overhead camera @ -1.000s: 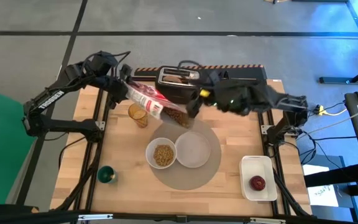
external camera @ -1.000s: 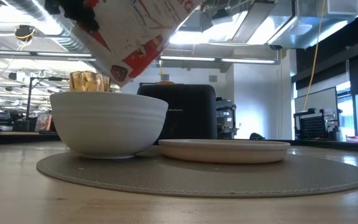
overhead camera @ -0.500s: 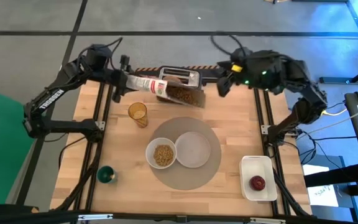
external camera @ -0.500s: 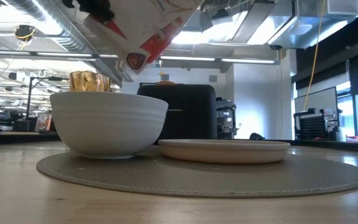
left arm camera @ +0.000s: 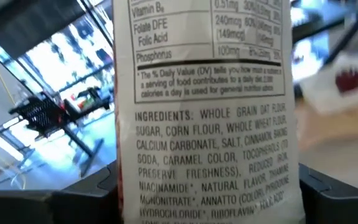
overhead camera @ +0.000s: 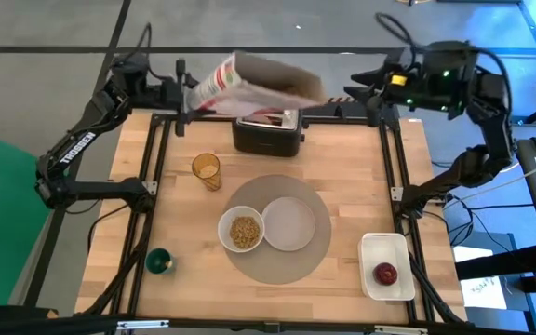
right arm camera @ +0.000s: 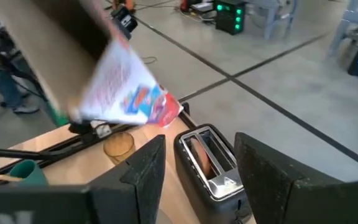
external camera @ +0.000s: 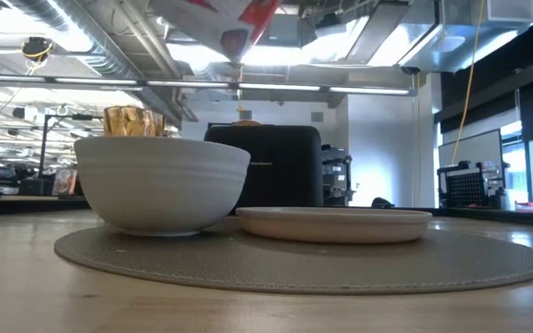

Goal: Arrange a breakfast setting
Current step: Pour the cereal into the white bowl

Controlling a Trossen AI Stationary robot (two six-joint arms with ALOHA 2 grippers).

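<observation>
Left pincer [overhead camera: 182,86] at 11 o'clock over the bench's [overhead camera: 342,177] far edge, clenched on the bottom end of a cereal box [overhead camera: 254,82]. The box lies nearly level in the air, its body above the black toaster [overhead camera: 268,132] at 12 o'clock.

Right pincer [overhead camera: 356,93] is up at 1 o'clock, off the box, fingers spread, holding nothing.

Setting so far:
- grey placemat [overhead camera: 291,265] at bench centre
- white bowl [overhead camera: 241,230] on the mat's 9 o'clock side, cereal already in it
- white plate [overhead camera: 290,223] just beside the bowl on the mat, bare
- amber tumbler [overhead camera: 206,170] off the mat at its 10 o'clock
- red apple [overhead camera: 385,273] in a white tray [overhead camera: 386,247] at 5 o'clock
- bagel [right arm camera: 202,155] looks to be sitting in a toaster slot, hard to be sure
- no spoon seen
- small green cup [overhead camera: 159,261] at 7 o'clock

My read: pour is done, the box wants parking. To do it well: tip the open end up before moving so nothing spills on the toaster, carry it high enough to clear the toaster top and the tumbler, set it down at the bench's far left away from the mat, release only once it rests stable. That leaves the right arm free to go for the bagel or apple.
</observation>
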